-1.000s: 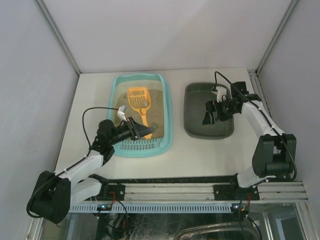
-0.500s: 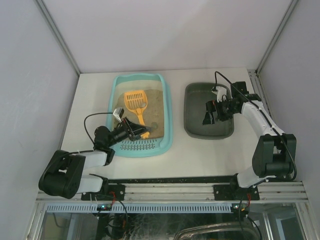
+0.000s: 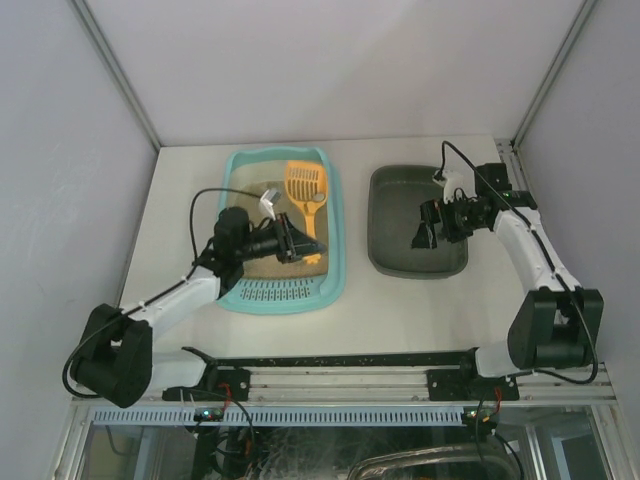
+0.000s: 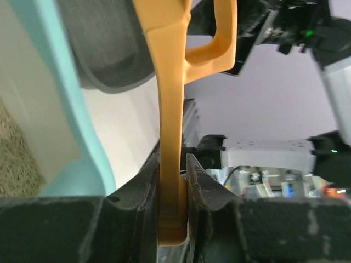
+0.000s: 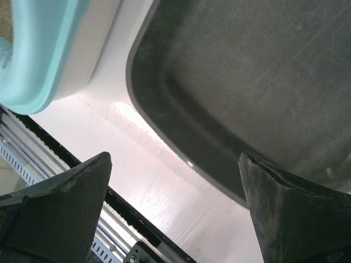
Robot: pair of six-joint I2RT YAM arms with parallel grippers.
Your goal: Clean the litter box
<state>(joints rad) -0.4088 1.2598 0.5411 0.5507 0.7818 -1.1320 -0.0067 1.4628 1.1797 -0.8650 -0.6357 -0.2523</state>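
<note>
The whole thing sat in a plain booth: pale grey walls (image 3: pixel 330 70) on three sides, with metal struts (image 3: pixel 115 75) running up the back corners. The counter (image 3: pixel 400 310) was flat white and evenly lit. An aluminium rail (image 3: pixel 400 380) ran along the near edge. Below it was maybe some clutter, too blurry to call.

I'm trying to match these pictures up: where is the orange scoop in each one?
Top external: the orange scoop is at the litter box's far right, handle in the left pincer.
Left wrist: its handle runs up the middle.
Right wrist: not in it.
Shared landmark: the litter box's turquoise rim.
</note>
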